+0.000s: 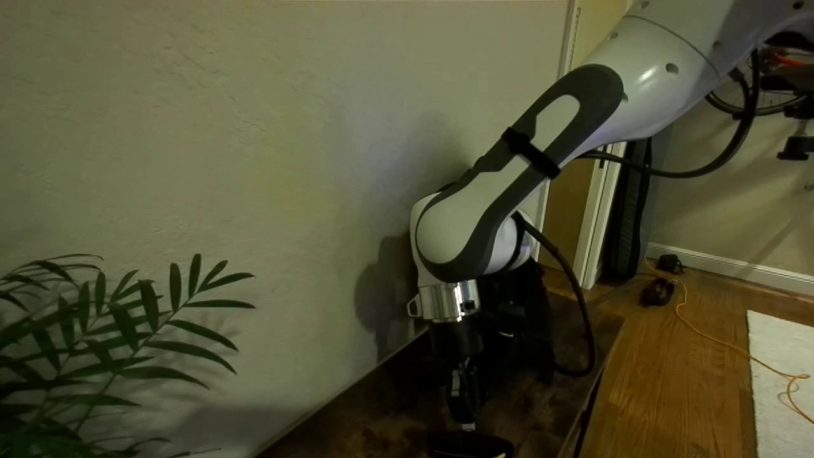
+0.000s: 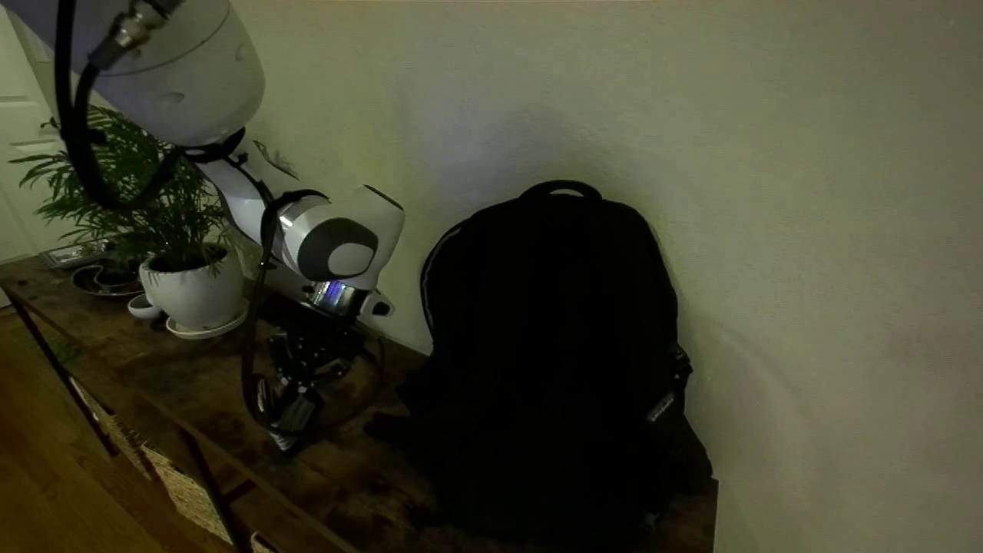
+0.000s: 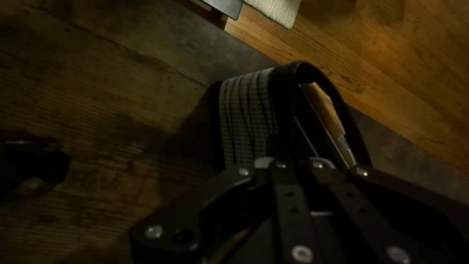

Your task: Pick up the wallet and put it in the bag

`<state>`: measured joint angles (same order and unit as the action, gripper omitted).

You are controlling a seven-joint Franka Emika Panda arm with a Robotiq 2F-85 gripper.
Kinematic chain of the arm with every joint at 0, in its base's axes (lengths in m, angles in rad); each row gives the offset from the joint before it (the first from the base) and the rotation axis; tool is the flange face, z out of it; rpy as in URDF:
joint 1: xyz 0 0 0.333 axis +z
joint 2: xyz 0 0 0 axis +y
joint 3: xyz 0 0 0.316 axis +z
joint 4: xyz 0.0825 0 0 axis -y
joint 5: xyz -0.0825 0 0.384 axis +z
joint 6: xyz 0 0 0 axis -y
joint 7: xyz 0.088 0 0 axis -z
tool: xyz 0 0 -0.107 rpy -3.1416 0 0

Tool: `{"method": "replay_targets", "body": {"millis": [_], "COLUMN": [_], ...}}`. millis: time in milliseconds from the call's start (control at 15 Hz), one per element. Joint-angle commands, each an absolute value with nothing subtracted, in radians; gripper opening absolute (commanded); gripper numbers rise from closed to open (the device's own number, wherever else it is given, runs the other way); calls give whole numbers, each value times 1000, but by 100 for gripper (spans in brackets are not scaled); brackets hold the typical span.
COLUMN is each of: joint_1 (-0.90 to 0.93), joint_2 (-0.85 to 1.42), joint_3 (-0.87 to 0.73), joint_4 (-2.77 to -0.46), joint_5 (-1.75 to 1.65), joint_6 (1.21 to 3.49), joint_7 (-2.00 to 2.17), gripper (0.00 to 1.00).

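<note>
As the pincer [image 3: 293, 163] is clamping the wallet [image 3: 276, 113], the grasp is looking done; the bag [image 2: 553, 346] is awaiting it.

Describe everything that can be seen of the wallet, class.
The wallet is bent into a U, with dark, leathery edges and a pale, woven-looking panel with black stripes. Its open side shows thin inserts, one brownish and paper-like. The shut gripper appears to pinch one flap. The wallet slants below it, over the wooden tabletop; contact with the wood is unclear.
</note>
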<state>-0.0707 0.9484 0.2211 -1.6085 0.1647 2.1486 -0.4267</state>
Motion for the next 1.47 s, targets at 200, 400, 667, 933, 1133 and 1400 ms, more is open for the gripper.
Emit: {"method": "replay_targets", "body": {"millis": [200,400,667,933,1133,1400], "joint_1": [-55,-52,-55,-59,-65,-65], "joint_2": [953,947,943,930,919,912], "joint_3": [193,182,171,168,181,194], "joint_4": [-1591,-1586,-1583,-1591,-1606,-1614], "joint_5": [135,114,98,92,105,109], "joint_6": [2156,2159,2164,2170,2179,2189], "joint_7": [-419,-417,-415,-417,-424,-429], "gripper": [4,4,4,5,34,60]}}
